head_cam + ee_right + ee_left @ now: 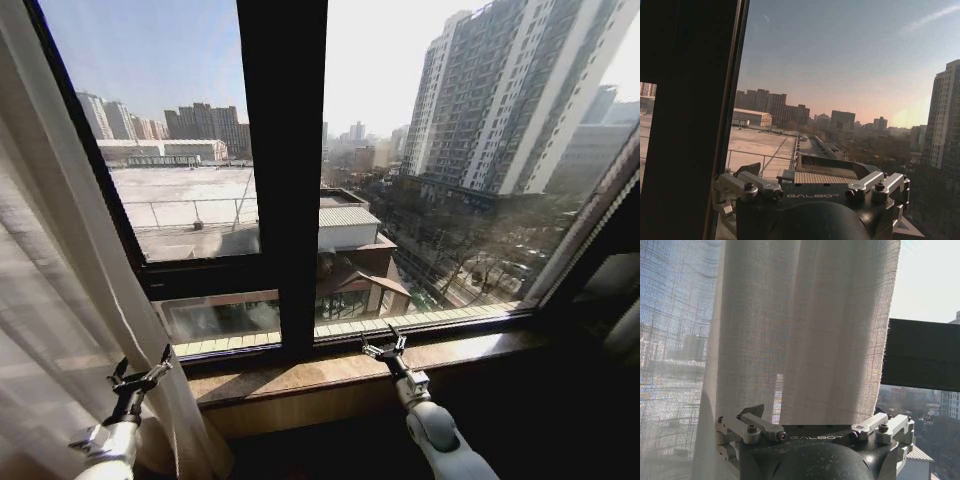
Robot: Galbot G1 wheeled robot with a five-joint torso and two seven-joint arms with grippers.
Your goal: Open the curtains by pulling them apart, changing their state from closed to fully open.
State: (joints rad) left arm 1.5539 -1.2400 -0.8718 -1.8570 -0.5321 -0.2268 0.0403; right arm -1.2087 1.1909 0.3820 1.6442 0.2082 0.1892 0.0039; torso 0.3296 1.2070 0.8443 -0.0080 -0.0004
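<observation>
The sheer white curtain (60, 270) hangs gathered at the left side of the window, its pleated edge slanting down to the floor. My left gripper (140, 376) is low by that edge, open. In the left wrist view the curtain fabric (805, 330) hangs just beyond the left gripper (815, 434), with nothing clamped between its spread fingers. My right gripper (386, 348) is open near the window sill (330, 368), right of the centre post, holding nothing. A pale strip of curtain (592, 215) lies along the window's right edge. The glass between is uncovered.
A wide dark window post (285, 170) stands in the middle; in the right wrist view the post (685, 120) is close beside the right gripper (815, 192). The brown sill runs under the glass. A dark wall corner (600, 340) is at the right.
</observation>
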